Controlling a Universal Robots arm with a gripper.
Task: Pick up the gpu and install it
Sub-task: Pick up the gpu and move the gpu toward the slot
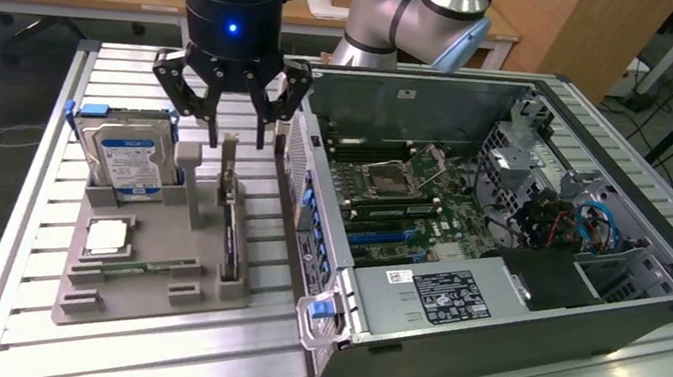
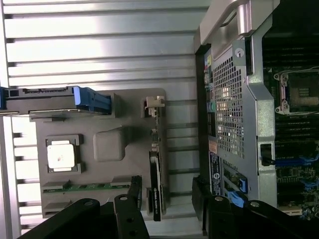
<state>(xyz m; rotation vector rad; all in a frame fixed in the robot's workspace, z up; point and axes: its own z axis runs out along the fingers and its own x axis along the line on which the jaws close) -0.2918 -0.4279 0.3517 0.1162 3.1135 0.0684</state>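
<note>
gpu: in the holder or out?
In. The gpu stands on edge in the grey holder's slot; the gripper is open over it, not gripping it.

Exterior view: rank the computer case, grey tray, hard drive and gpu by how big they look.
1. computer case
2. grey tray
3. hard drive
4. gpu, seen edge-on as a thin strip, so its rank against the hard drive is unsure
</note>
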